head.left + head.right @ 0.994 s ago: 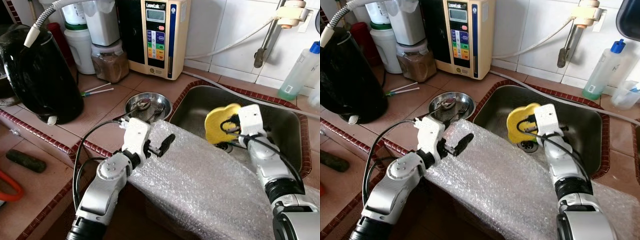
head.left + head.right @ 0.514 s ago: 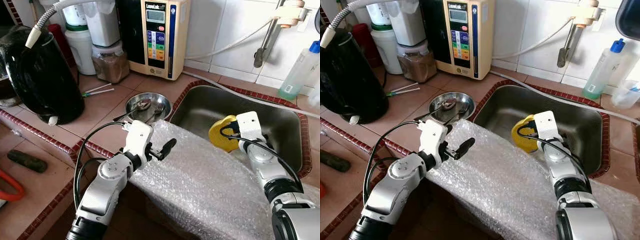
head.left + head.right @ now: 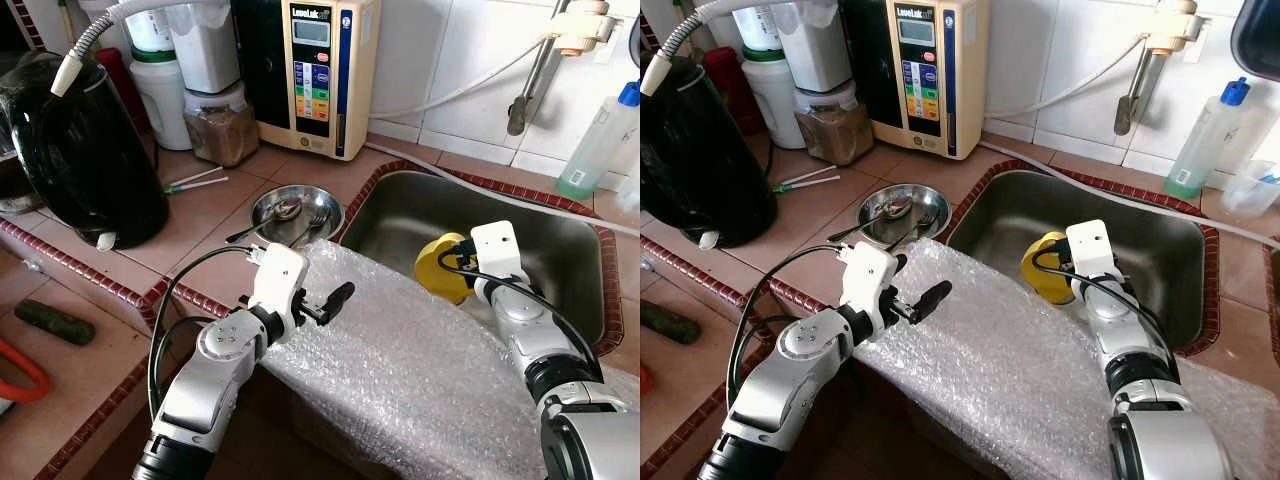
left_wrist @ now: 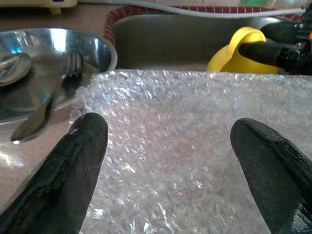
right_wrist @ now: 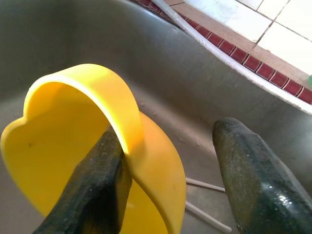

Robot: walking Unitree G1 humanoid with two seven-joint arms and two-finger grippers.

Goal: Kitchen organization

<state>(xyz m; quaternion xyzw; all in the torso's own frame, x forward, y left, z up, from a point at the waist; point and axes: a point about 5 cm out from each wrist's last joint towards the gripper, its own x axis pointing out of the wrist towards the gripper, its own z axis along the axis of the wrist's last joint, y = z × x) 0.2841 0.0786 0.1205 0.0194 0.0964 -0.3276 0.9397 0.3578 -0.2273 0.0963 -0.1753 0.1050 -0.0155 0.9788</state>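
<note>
Right end effector (image 5: 161,165) inside the sink (image 3: 560,245), one finger hooked in the yellow bowl (image 3: 442,268), fingers apart, no firm clamp. Left end effector (image 4: 165,161) open over bubble wrap (image 3: 400,350). Bowl not out yet; early stage.

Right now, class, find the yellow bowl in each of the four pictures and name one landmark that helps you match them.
Left eye view: yellow bowl in the sink, at the right gripper.
Right eye view: bowl at the sink's middle, just past the bubble wrap.
Left wrist view: bowl beyond the bubble wrap's far edge.
Right wrist view: bowl close up, one finger inside its rim.
Shared landmark: the steel sink.
</note>
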